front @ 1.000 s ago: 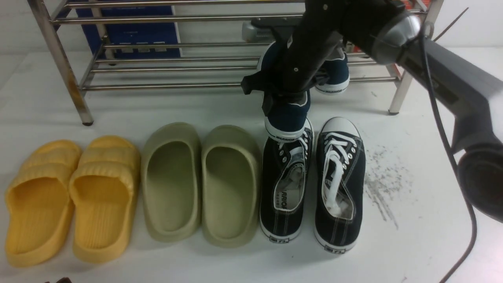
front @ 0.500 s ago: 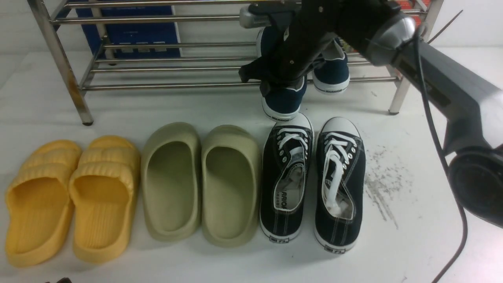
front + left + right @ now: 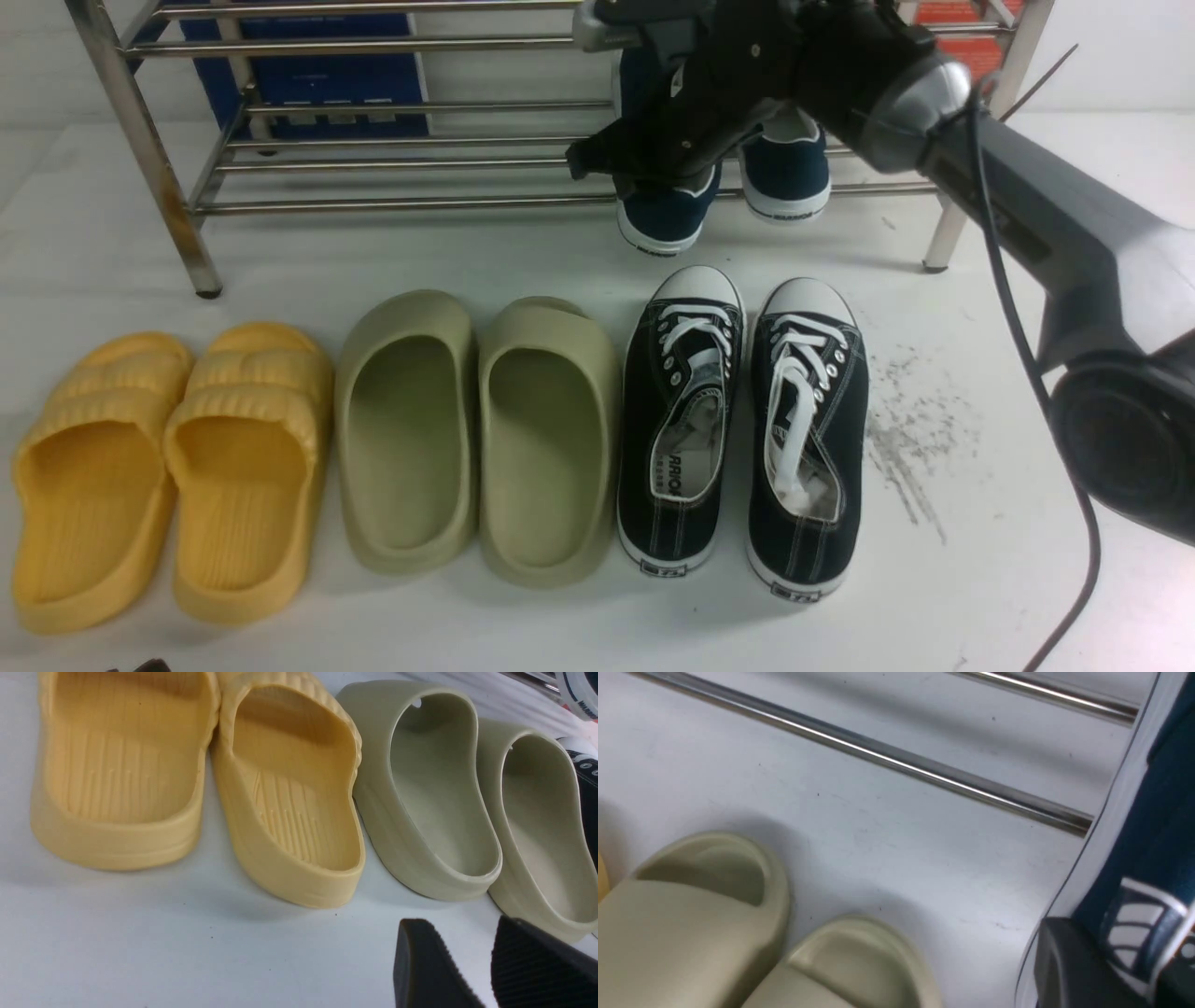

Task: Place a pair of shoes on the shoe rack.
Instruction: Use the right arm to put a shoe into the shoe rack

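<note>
As your right gripper (image 3: 665, 182) clamped on the navy shoe (image 3: 667, 222), the shoe hung tilted at the front of the shoe rack (image 3: 392, 201), heel low and jutting past the lowest front bar, toe hidden behind the arm. Its mate (image 3: 787, 177) sat just beside it on the lower tier, its heel likewise overhanging a little. The step in hand looked to be seating this second shoe, with the task close to done. It called for you to carry the shoe farther in over the bars and level it so the sole bridged at least two of them. You then had to lower it until it rested before letting the fingers part. Round bars gave a narrow footing, and a shoe released heel-heavy could have tipped onto the black lace-up sneakers (image 3: 808, 439) below. You also needed to keep clear of the mate and the tier above. Your left gripper (image 3: 472, 970) hung low over the white table (image 3: 140, 952) near the yellow slippers (image 3: 280, 812) and green slippers (image 3: 444, 812), fingers apart, holding nothing.
</note>
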`<state>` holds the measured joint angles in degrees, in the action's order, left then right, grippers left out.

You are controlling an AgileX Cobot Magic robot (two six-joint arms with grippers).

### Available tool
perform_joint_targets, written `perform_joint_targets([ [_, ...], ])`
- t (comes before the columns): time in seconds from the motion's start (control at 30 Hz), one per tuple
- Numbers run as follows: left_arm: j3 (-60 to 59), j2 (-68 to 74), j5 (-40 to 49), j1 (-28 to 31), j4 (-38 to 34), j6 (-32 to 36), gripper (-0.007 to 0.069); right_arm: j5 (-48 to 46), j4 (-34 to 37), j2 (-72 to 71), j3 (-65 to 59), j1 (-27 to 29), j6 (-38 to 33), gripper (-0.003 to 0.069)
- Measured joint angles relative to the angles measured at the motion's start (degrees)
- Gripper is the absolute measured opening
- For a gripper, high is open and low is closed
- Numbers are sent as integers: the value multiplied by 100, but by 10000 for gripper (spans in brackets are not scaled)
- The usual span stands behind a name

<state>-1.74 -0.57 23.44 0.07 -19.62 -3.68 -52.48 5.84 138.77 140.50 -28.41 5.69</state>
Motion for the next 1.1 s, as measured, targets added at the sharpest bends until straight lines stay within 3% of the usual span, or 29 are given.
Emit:
perform_joint_targets([
  [0.6, 0, 0, 0, 0, 0, 0, 239, 414, -343, 178, 0, 43, 0, 80],
  [0.87, 0, 0, 0, 0, 0, 0, 239, 631, -440, 178, 4, 43, -5, 190],
  [1.1, 0, 0, 0, 0, 0, 0, 239, 542, -509, 64, 26, 43, -25, 332],
])
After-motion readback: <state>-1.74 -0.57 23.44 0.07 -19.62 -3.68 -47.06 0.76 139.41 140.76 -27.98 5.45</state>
